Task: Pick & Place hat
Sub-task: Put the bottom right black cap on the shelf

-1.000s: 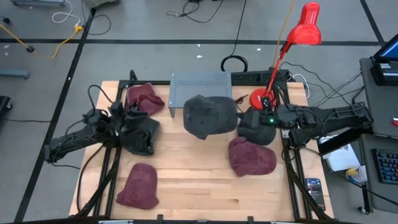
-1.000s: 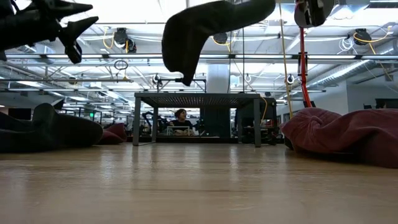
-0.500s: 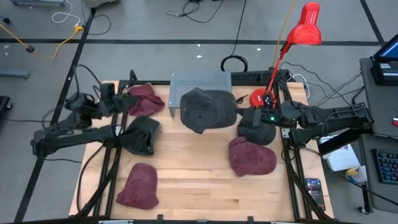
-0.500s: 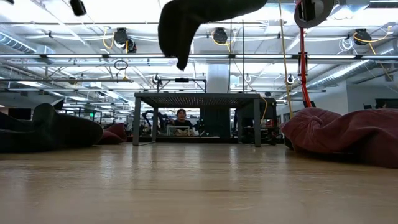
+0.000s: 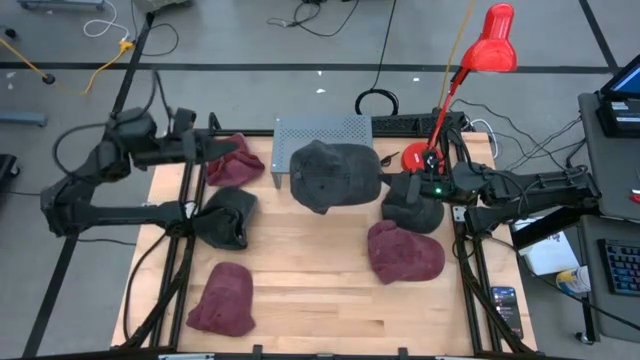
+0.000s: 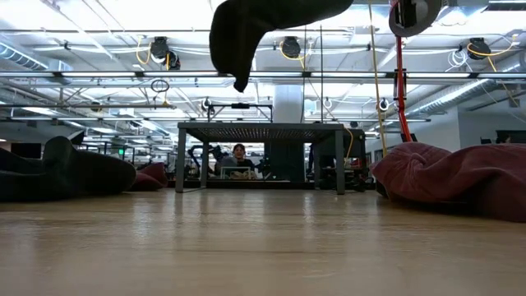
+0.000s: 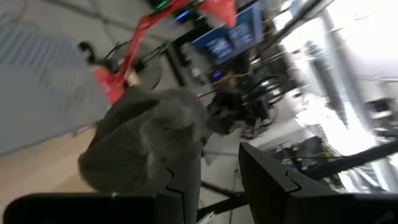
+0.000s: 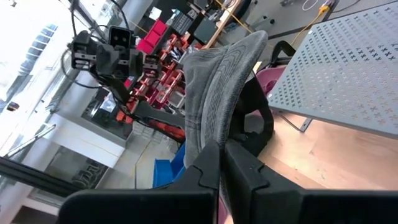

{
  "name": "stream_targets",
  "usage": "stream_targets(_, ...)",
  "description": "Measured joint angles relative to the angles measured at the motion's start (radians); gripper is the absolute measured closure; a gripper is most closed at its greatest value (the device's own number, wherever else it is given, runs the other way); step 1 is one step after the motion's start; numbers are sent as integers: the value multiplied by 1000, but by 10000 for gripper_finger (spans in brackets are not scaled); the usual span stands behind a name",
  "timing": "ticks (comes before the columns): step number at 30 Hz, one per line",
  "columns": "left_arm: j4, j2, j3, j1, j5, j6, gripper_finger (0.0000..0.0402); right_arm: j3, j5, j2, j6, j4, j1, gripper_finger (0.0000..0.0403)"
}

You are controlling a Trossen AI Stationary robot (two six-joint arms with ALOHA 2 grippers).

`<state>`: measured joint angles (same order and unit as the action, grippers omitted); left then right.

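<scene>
A dark grey cap [image 5: 335, 175] hangs in the air at the near edge of the grey perforated stand [image 5: 322, 132]; in the low view the cap [image 6: 246, 29] is well above the tabletop. My right gripper [image 5: 385, 186] comes from the table's right side and is shut on the cap. My left gripper [image 5: 228, 150] is open and raised over the table's far left corner, above a maroon hat [image 5: 235, 162], touching nothing. In the left wrist view the open gripper [image 7: 217, 180] looks toward the cap [image 7: 143, 143]. My right gripper [image 8: 222, 165] pinches the cap's stitched brim [image 8: 214, 118] between its two fingers, at the brim's edge. The fingers come about level from the table's right side. The cap is lifted clear of the table, and its crown [image 6: 242, 49] droops below the brim.
A black hat [image 5: 225, 216] lies at the left, maroon hats at the near left [image 5: 222, 298] and near right [image 5: 405, 252], and a dark hat [image 5: 410, 210] under my right wrist. A red lamp [image 5: 480, 60] stands at the far right corner. Bare wood [image 5: 310, 260] lies in the middle.
My left arm has risen from beside the black hat and swung toward the table's far left corner, out of the low view. My right gripper has carried the cap slightly up and toward the stand.
</scene>
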<state>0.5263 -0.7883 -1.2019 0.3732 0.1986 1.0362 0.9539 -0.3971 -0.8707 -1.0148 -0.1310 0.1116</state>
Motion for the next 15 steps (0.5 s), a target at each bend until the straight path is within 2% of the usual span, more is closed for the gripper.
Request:
stream_targets(7,196,-178,-197,-52,-30,33,289,0,-19,10,-25,0,-1,403)
stream_targets(15,296,-356,-342,-118,-53,54,289,0,-21,65,-61,-4,-1,403)
